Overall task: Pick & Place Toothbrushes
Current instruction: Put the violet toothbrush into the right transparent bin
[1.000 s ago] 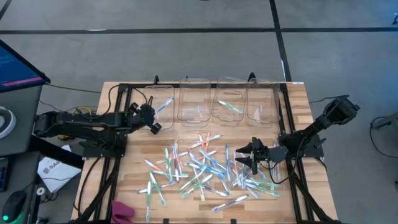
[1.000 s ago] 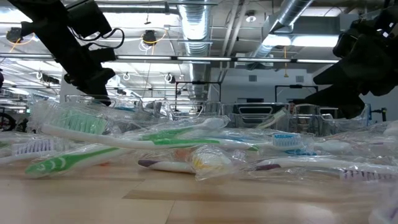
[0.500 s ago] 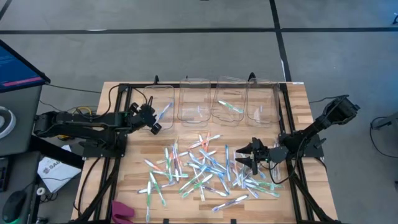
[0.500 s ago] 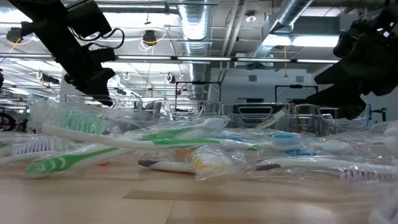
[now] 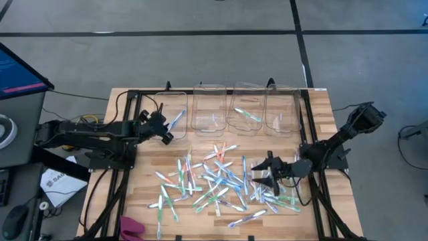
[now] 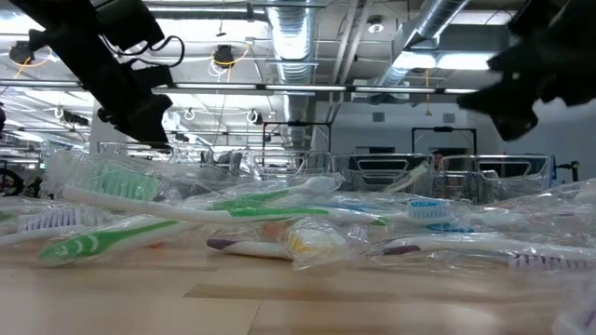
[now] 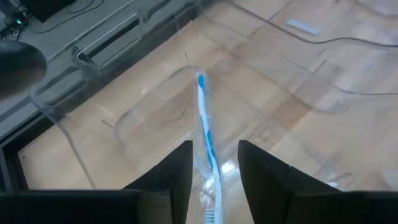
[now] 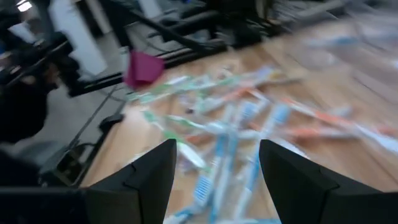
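Left gripper (image 7: 214,180), jaws released, drops blue toothbrush (image 7: 204,127) into leftmost clear bin (image 5: 170,110) w/ right gripper (image 5: 262,175) spread empty over the pile (image 5: 214,181); next needs picking another brush

We see whitish toothbrushes (image 5: 214,177) accented blue, green and orange on pale wood table (image 5: 321,107), beside a magenta cloth (image 5: 132,227).

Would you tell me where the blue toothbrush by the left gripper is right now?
In the high view, the blue toothbrush lies in the leftmost clear bin at the table's far left, just beyond the left gripper.
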Robot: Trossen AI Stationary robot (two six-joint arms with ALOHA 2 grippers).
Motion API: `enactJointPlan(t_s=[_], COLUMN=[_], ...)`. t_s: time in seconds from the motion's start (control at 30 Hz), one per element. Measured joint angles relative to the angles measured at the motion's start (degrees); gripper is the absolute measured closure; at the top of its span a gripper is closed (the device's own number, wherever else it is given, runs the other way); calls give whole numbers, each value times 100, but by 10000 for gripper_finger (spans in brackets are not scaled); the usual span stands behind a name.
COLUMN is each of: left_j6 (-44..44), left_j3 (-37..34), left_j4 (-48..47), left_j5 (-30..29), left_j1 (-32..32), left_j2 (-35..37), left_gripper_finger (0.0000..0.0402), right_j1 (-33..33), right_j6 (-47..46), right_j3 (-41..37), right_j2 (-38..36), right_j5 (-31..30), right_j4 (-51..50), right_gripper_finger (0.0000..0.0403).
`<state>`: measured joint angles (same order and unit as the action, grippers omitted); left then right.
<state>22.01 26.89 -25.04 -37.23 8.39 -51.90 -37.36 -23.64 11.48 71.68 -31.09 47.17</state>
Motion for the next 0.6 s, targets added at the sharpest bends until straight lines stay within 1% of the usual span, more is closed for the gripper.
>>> enactJointPlan(t_s=[0.13, 0.23, 0.3, 0.4, 0.5, 0.6], left_j6=[-242, -370, -426, -620, -786, -828], left_j3=[0, 0, 0, 0, 0, 0], left_j4=[192, 428, 562, 798, 1041, 1220], left_j5=[-2, -1, 0, 3, 7, 8], left_j1=[-181, -388, -561, -830, -1062, -1223], left_j2=[289, 525, 635, 726, 730, 677], left_gripper_finger=[279, 280, 283, 287, 290, 290], right_j1=[-238, -313, -313, -312, -313, -311], right_j6=[653, 715, 621, -14, -918, -1898], right_j3=[220, 364, 478, 713, 1029, 1354], right_j2=[-2, -8, -65, -207, -362, -454], right_j5=[91, 102, 99, 100, 111, 147], right_j4=[-99, -449, -860, -1973, -3401, -4580], right_gripper_finger=[178, 178, 181, 192, 206, 221])
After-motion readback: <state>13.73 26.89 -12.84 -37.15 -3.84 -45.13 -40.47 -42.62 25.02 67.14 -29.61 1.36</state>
